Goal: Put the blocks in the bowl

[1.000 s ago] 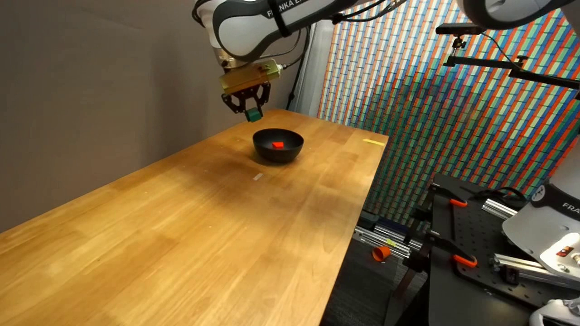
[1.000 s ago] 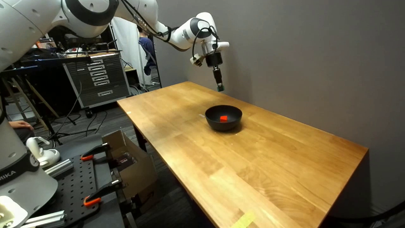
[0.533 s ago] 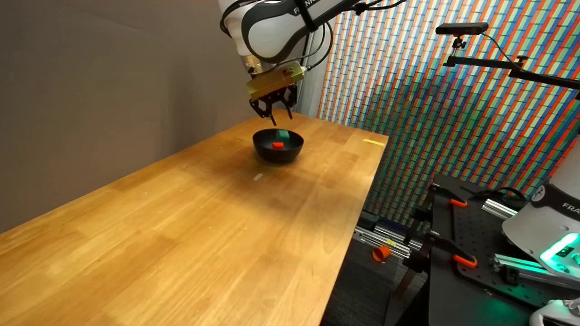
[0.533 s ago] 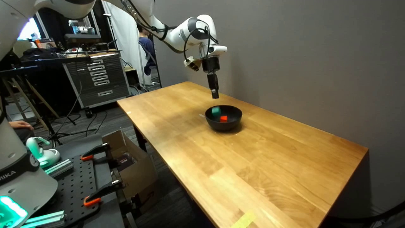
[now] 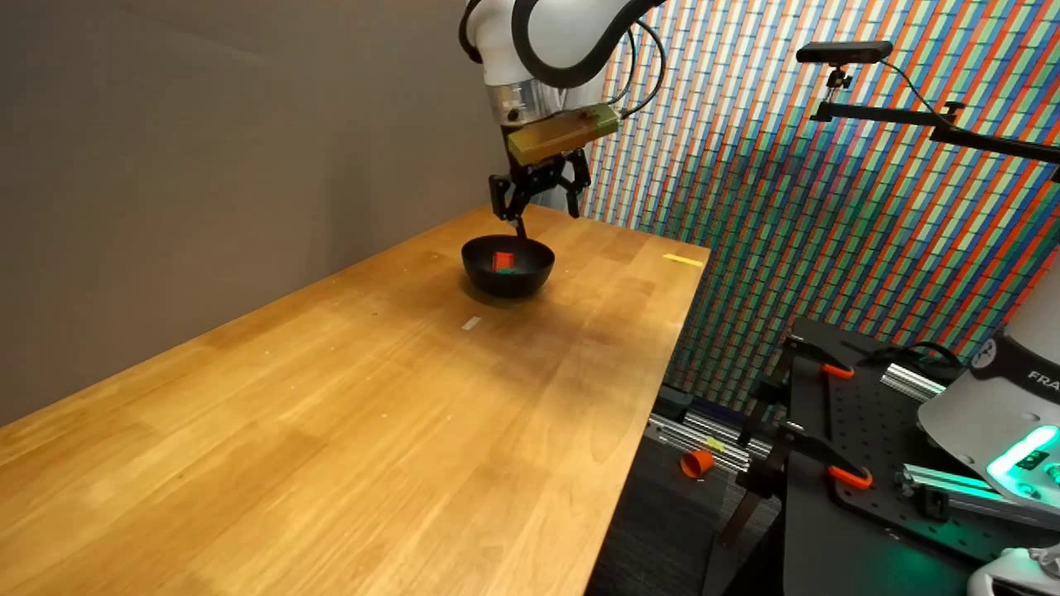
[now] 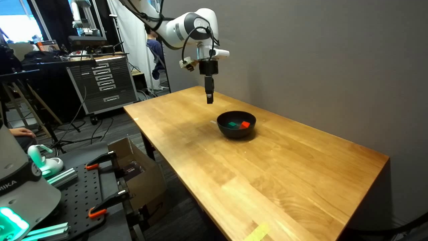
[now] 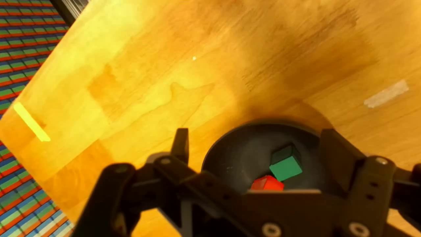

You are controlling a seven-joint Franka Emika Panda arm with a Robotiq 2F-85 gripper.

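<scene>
The black bowl (image 5: 508, 285) stands on the wooden table, and both blocks lie inside it. In the wrist view the green block (image 7: 285, 168) rests on the bowl's floor. Close against it is the red block (image 7: 268, 183), which looks tilted and is partly covered by the gripper body. An exterior view shows the green block (image 6: 232, 124) and the red block (image 6: 245, 124) side by side within the rim. My gripper (image 5: 548, 225) hangs above the table just beyond the bowl, its jaws wide apart with nothing between them. Its fingers (image 7: 180, 144) frame the bowl in the wrist view.
A grey wall (image 6: 311, 67) runs along one long side of the table. Yellow tape (image 5: 683, 260) marks a table corner, and a pale tape strip (image 5: 471, 323) lies near the bowl. A camera (image 5: 843, 53) on a black bracket stands beyond the table.
The gripper has opened and let go of the green block, which dropped into the bowl. The red block has shifted and tipped. The arm has moved sideways past the bowl.
</scene>
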